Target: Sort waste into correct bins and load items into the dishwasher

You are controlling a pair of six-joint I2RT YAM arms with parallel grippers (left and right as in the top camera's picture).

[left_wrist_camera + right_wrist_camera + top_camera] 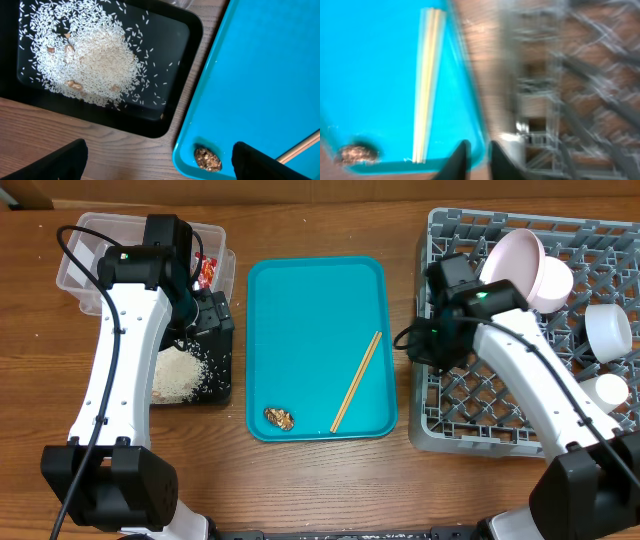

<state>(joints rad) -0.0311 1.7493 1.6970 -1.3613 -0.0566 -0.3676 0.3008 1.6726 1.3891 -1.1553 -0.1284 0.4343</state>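
The black tray [222,385] holds a heap of rice [178,375], also seen in the left wrist view [90,55]. My left gripper [159,162] is open and empty above the tray's near corner. The brown food scrap [279,418] lies in the teal tray's front left corner [207,159]. Two chopsticks [357,380] lie side by side on the teal tray [427,85]. My right gripper [478,150] is slightly open and empty over the gap between teal tray and dish rack [440,425]. A red wrapper [205,270] lies in the clear tub [85,255]. No paper wad shows.
The teal serving tray [310,320] sits mid-table. In the rack stand a large pink bowl [515,265], another bowl [608,330] and a cup [607,390]. The left arm covers part of the tub. The right wrist view is blurred.
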